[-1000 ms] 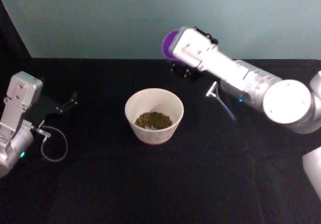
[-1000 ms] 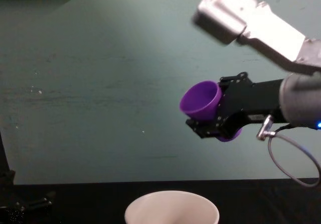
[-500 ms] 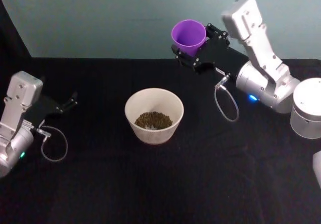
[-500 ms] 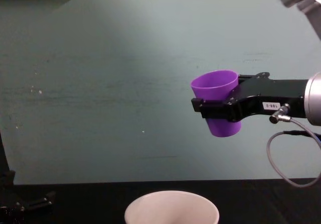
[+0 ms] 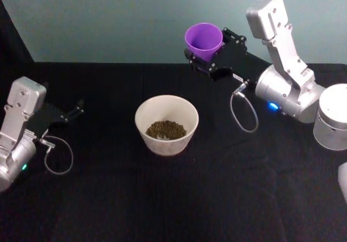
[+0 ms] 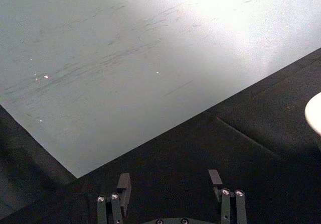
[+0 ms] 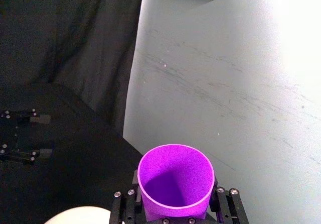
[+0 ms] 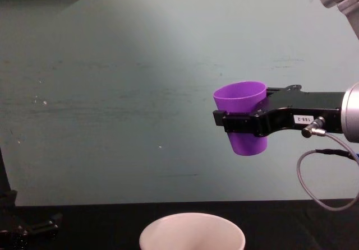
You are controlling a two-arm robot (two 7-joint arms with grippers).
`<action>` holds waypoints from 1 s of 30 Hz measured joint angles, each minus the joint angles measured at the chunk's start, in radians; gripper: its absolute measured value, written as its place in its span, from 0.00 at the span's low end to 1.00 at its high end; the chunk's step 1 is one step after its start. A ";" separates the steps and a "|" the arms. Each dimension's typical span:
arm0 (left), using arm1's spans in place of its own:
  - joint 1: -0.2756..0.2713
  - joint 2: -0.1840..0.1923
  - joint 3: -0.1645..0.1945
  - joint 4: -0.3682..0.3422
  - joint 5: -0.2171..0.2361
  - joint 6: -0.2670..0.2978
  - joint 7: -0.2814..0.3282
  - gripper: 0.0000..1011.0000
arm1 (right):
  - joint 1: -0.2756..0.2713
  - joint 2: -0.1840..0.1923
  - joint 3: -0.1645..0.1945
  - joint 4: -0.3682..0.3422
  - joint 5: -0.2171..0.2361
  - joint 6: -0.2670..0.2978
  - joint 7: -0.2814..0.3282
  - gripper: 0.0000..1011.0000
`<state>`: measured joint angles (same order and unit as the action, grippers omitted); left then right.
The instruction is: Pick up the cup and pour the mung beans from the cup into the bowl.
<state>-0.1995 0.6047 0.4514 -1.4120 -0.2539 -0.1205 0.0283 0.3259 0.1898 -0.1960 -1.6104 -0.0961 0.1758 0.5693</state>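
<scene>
- Bowl (image 5: 166, 123) nearest us on the black bench (image 5: 162, 198), centre; mung beans (image 5: 166, 129) already lie in its bottom.
- Left tool (image 5: 72, 112) parked low at bench's left side, fingers (image 6: 124, 184) spread, holding nothing; well apart from bowl.
- Farther back and up: right tool (image 5: 209, 63) clamped round the cup (image 5: 204, 38), cup upright, mouth up, held in the air well clear of the bench.
- Cup lies beyond bowl and a bit to the right; in right wrist view we see the inside of cup (image 7: 175, 181) bare, no beans.
- We judge pour done; next is setting cup down, right arm is nearer.
</scene>
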 joint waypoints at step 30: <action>0.000 0.000 0.000 0.000 0.000 0.000 0.000 0.99 | -0.088 0.059 0.044 0.046 0.140 -0.049 0.024 0.72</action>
<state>-0.1995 0.6047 0.4514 -1.4120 -0.2539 -0.1206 0.0283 0.2381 0.2490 -0.1524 -1.5643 0.0435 0.1264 0.5930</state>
